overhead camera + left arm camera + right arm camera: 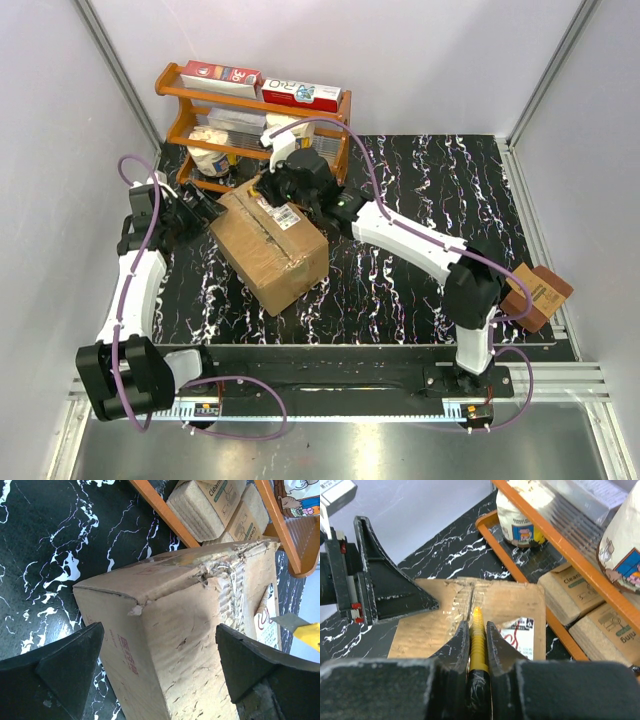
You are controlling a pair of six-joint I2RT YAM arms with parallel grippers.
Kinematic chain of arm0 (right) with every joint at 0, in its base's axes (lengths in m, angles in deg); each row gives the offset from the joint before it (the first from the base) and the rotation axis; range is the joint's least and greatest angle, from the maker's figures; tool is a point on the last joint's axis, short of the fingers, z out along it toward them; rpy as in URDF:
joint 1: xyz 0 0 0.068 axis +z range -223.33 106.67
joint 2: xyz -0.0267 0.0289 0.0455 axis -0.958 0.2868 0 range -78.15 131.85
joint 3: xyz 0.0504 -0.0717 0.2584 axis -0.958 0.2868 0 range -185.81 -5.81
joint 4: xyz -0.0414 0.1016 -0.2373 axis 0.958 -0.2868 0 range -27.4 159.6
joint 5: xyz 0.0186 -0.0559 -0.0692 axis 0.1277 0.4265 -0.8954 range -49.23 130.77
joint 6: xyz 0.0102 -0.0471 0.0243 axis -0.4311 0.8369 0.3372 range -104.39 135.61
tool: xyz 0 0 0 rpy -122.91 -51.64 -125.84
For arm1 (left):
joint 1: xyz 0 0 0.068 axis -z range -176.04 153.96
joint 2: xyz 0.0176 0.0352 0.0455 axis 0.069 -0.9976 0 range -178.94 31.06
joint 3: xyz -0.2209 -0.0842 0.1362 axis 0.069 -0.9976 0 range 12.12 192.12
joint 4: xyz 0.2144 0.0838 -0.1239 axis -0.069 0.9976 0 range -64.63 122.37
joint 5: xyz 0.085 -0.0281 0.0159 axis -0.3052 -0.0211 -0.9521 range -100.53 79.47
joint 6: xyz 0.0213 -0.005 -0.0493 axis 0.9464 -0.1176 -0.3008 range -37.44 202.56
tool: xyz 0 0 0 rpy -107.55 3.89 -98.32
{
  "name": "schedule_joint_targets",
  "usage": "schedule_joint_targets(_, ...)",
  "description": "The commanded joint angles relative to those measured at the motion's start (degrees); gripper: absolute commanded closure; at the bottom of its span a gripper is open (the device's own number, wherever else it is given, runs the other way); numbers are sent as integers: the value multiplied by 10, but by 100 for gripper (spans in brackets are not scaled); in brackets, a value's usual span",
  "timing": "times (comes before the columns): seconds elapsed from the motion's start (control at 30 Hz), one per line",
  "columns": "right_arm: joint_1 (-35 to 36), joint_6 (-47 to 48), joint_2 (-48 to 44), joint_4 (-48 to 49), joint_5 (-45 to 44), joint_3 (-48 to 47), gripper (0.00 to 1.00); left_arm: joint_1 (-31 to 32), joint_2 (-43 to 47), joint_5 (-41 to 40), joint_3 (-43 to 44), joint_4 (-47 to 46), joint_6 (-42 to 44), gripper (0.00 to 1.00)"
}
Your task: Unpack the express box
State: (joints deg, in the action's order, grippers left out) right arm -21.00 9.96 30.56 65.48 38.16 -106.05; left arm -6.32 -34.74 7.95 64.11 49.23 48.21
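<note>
We have a left arm [135, 290] and a right arm [410, 236] of white links and black joints, each with a looping purple cable [325, 121]. Our fingers [60, 675] are black, wedge-shaped, flecked with white scuffs.

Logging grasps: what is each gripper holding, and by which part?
Right gripper: a yellow cutter, by its handle, tip at the box seam. Left gripper: open astride the box, clamping nothing.
</note>
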Motion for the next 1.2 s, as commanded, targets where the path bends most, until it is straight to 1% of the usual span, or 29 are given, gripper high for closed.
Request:
schedule_joint_targets(0.0,8,17,22,57,-22,-52,100,-5,-20,23,29,-47,-13,1)
schedule_joint_targets(0.23,8,19,56,75,-19,-65,100,-5,-53,42,27,-73,-43,1)
schedule_joint_targets(0.37,9,14,68,82,-15,-65,100,-4,-43,46,18,-95,-51,1)
schedule_joint_targets(0.5,9,11,77,83,-7,-75,100,-6,-37,48,29,-87,-49,1)
schedule_joint_targets(0.6,9,6,83,84,-6,-81,100,-6,-38,42,36,-79,-46,1)
schedule_joint_targets(0.77,9,6,89,80,-8,-89,100,-8,-47,42,24,-108,-60,1)
schedule_joint_targets(0.87,9,9,88,79,-9,-90,100,-9,-50,48,18,-132,-72,1)
schedule_joint_targets(1.07,10,7,90,78,-4,-85,100,-8,-65,62,14,-150,-92,1)
schedule_joint_targets(1.17,11,8,93,76,-16,-85,100,-8,-71,72,8,-158,-101,1)
